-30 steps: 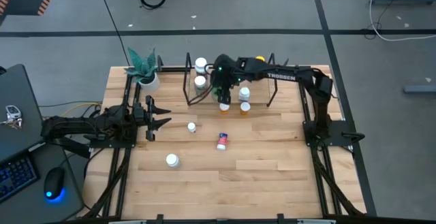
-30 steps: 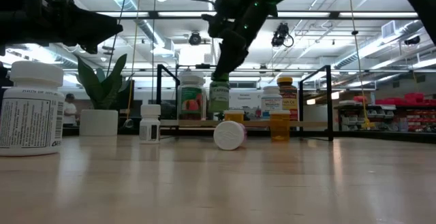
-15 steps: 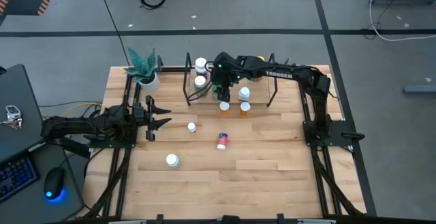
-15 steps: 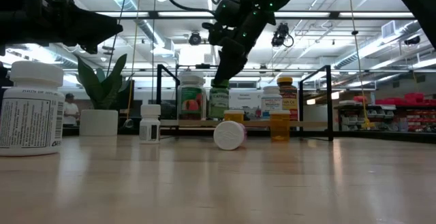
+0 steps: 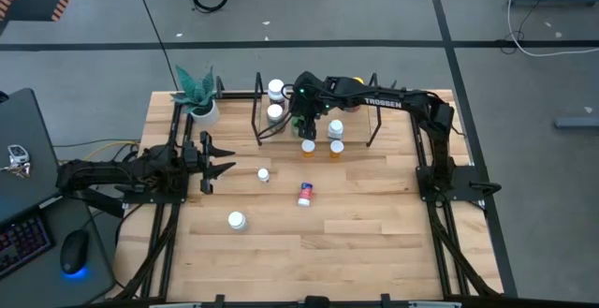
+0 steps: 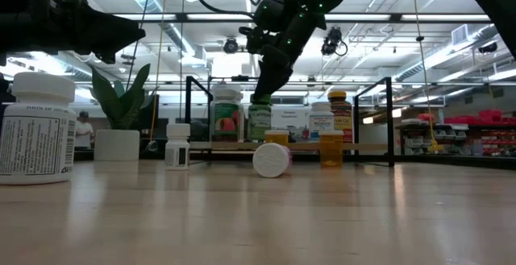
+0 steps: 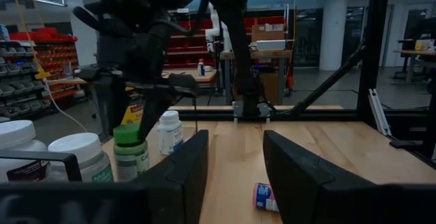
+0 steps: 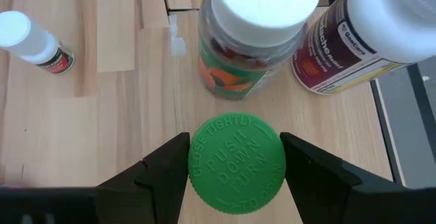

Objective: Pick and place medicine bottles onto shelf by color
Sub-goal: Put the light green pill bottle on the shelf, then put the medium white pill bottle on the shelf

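Right end effector point(image 8: 235, 166) clamping green bottle point(image 8: 236, 163) — on shelf point(image 5: 263, 125)

The low rack of thin black metal rods point(image 5: 314, 111) stands at the table's far edge, middle. A white pot with a green plant point(image 5: 201, 102) sits to its left. The right gripper point(image 5: 305, 125) hangs over the rack, its fingers on either side of a green-capped bottle point(image 8: 236, 163) standing on the base. Two white-capped orange bottles point(image 5: 321, 146) stand just before the rack. Nearer lie a small white bottle point(image 5: 263, 174), a red-blue labelled bottle point(image 5: 305, 194) and a larger white bottle point(image 5: 236, 220). The left gripper point(image 5: 213, 154) waits at the left edge.
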`<state>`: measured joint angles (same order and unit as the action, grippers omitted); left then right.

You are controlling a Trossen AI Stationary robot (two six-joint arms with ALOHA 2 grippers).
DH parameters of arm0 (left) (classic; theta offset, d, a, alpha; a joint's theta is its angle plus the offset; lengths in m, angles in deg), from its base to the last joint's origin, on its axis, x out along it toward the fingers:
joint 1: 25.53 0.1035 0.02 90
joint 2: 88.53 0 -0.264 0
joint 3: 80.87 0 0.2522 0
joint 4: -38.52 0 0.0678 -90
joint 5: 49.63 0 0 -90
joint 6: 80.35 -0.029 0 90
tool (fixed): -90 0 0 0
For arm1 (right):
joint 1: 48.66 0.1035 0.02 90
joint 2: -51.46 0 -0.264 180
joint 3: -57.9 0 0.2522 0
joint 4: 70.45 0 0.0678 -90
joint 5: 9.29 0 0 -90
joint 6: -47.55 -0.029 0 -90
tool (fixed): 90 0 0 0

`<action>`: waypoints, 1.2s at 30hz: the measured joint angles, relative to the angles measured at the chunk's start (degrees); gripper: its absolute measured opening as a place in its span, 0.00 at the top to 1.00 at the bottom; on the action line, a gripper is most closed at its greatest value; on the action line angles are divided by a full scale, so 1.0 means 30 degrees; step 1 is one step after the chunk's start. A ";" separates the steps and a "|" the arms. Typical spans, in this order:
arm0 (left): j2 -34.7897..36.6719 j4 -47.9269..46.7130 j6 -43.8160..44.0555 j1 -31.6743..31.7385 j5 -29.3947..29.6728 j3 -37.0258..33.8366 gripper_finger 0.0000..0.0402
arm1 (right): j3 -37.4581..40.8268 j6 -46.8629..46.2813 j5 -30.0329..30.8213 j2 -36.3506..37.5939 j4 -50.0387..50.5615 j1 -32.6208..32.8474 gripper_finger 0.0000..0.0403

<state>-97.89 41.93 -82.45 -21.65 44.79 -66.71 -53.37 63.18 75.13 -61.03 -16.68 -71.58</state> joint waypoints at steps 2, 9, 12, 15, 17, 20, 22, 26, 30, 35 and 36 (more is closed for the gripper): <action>0.0000 0.0000 -0.0001 0.0005 0.0000 0.0003 0.62 | 0.0000 -0.0036 0.0000 0.0000 -0.0134 0.0000 0.44; 0.0000 0.0000 0.0003 0.0007 0.0000 0.0007 0.63 | 0.0000 -0.0120 0.0034 0.0000 -0.0166 0.0000 0.41; 0.0000 0.0000 0.0003 0.0003 0.0000 0.0000 0.64 | 0.0000 -0.0133 0.0036 0.0000 -0.0166 0.0006 0.38; 0.0000 0.0000 -0.0003 0.0006 0.0000 0.0000 0.65 | 0.0000 -0.0135 0.0042 0.0000 -0.0166 0.0000 0.37; 0.0000 0.0000 0.0003 0.0007 0.0000 0.0000 0.64 | 0.0000 -0.0135 0.0036 0.0000 -0.0166 0.0000 0.36; 0.0000 0.0000 -0.0004 0.0007 -0.0006 0.0000 0.63 | 0.0000 -0.0131 0.0044 0.0000 -0.0166 0.0000 0.36; 0.0000 0.0000 0.0000 0.0007 0.0000 0.0000 0.63 | 0.0000 -0.0135 0.0056 0.0000 -0.0176 0.0000 0.36; 0.0000 0.0000 -0.0002 0.0002 0.0000 0.0000 0.62 | 0.0000 -0.0142 0.0417 0.0082 -0.0265 0.0001 0.35; 0.0000 0.0000 0.0003 0.0007 0.0000 0.0000 0.63 | -0.0362 -0.0150 0.0495 0.0245 0.0207 0.0002 0.32; 0.0000 0.0000 0.0002 0.0004 -0.0006 0.0000 0.64 | -0.2191 -0.0320 0.0495 0.0275 0.1714 0.0186 0.29; 0.0000 0.0000 0.0001 0.0004 0.0000 0.0004 0.64 | -0.2579 -0.0365 0.0495 0.0286 0.1996 0.0270 0.28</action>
<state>-97.89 41.93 -82.44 -21.64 44.79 -66.70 -61.11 62.09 76.61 -60.17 -10.70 -70.77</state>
